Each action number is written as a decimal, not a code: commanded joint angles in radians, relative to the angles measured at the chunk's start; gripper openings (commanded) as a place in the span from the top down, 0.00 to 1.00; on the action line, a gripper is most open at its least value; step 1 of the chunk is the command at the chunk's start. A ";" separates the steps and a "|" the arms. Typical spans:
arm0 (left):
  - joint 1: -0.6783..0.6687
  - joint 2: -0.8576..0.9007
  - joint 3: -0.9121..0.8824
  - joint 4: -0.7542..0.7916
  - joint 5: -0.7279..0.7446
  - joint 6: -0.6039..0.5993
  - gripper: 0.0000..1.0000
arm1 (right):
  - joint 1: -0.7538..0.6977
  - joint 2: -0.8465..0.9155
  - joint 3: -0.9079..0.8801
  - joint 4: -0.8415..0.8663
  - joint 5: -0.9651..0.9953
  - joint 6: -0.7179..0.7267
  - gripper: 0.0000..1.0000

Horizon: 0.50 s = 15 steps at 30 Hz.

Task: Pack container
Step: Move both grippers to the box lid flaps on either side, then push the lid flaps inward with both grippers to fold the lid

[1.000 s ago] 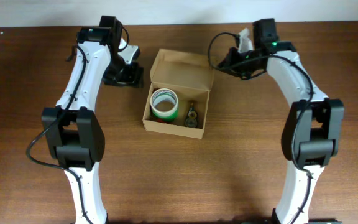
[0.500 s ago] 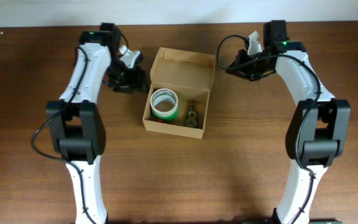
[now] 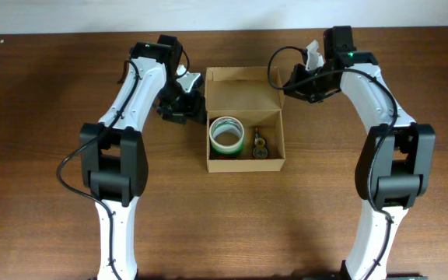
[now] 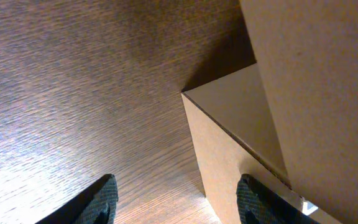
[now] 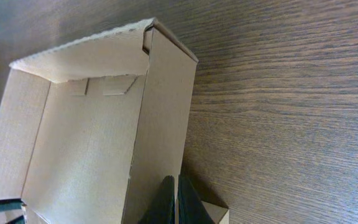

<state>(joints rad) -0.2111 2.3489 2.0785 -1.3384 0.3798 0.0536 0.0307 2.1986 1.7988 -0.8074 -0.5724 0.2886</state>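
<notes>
The container (image 3: 243,87) is a tan cardboard box standing open mid-table, its flap lid raised at the back. Inside lie a green-and-white tape roll (image 3: 228,134) and a small dark item (image 3: 259,146). My left gripper (image 3: 195,105) is open at the box's left rear corner. In the left wrist view the container (image 4: 229,137) has that corner between the left gripper (image 4: 178,202) fingers; one fingertip (image 4: 253,199) is against the wall, the other over bare table. My right gripper (image 3: 288,84) is shut, and in its wrist view the right gripper (image 5: 176,199) touches the side of the container (image 5: 86,143) lid.
Brown wooden table (image 3: 53,117) all around the box. Both white arms reach in from the front edge, left (image 3: 115,163) and right (image 3: 391,163). A pale wall strip (image 3: 224,14) runs along the far edge.
The box has slid to the right and turned square to the table. My left gripper travelled right with it along its left side. The right gripper has stayed about where it was.
</notes>
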 commanded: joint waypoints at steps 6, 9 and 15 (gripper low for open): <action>0.031 0.007 -0.004 0.025 -0.074 -0.051 0.37 | -0.010 0.020 0.004 -0.018 0.066 -0.028 0.95; 0.050 0.007 -0.004 0.039 -0.069 -0.062 0.36 | -0.017 0.020 0.004 -0.026 0.072 -0.042 0.95; 0.082 0.008 -0.004 0.148 0.133 -0.074 0.33 | -0.025 0.020 0.004 -0.031 0.092 -0.047 0.94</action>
<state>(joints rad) -0.1455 2.3489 2.0781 -1.2243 0.3744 -0.0048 0.0132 2.1986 1.7988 -0.8368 -0.5091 0.2584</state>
